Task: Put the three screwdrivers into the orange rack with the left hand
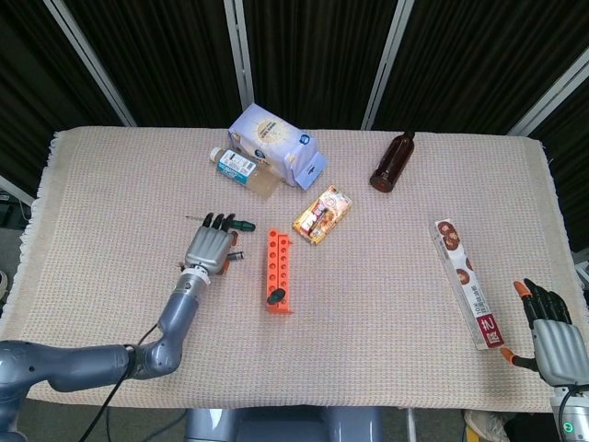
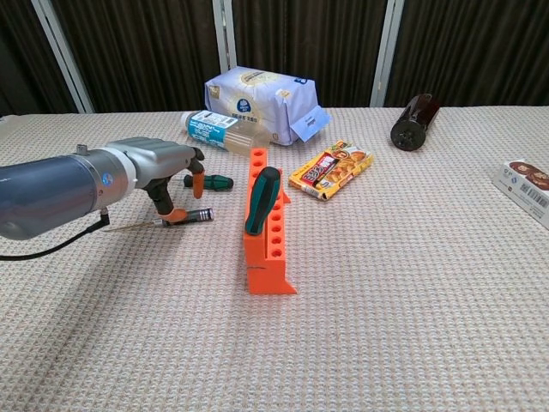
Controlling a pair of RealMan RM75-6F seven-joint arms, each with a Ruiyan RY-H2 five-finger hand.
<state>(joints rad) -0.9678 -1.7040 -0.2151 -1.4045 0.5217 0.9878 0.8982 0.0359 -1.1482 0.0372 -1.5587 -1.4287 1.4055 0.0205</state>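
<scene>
The orange rack stands mid-table, with one green-and-black screwdriver upright in its near end. A small green-handled screwdriver lies left of the rack. Nearer me lies a thin black-handled screwdriver. My left hand hovers low over these two with its fingers spread. Its thumb tip is down beside the black handle and a fingertip hangs near the green one. It holds nothing. My right hand hovers open at the table's front right edge.
At the back stand a purple bag and a lying white bottle. A snack packet lies right of the rack's far end. A brown bottle and a long biscuit box lie further right.
</scene>
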